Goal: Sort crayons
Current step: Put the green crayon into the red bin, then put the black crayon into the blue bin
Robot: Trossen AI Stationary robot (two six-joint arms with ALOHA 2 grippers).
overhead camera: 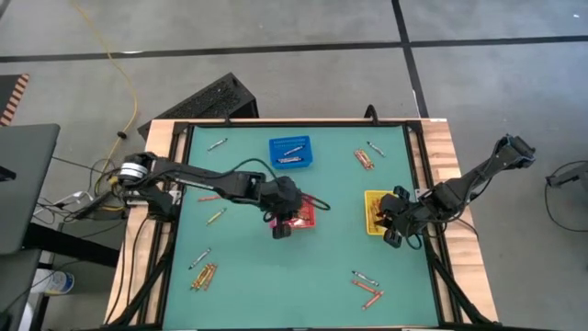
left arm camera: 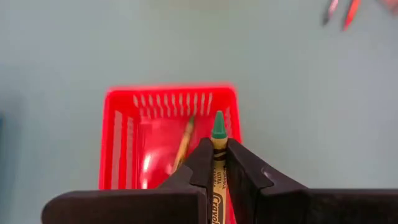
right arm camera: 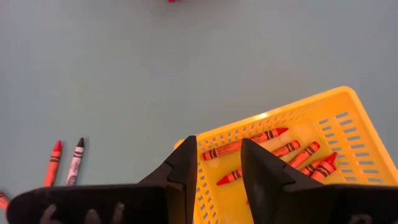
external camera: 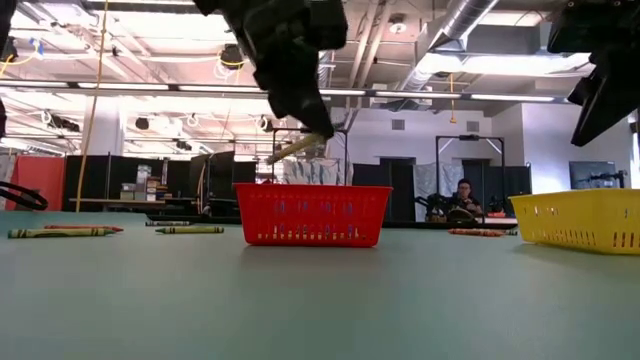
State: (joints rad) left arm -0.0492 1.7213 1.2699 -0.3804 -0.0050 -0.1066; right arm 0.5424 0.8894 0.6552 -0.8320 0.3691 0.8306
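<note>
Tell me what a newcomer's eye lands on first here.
First, the left gripper shut on a green-tipped crayon, hovering above the red basket mid-table. Next, the right gripper open above the yellow basket at the table's right edge, which holds several red crayons.

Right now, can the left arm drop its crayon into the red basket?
Probably yes: the left gripper, shut on a green-tipped crayon, hangs above the red basket, whose top is open with nothing between.
</note>
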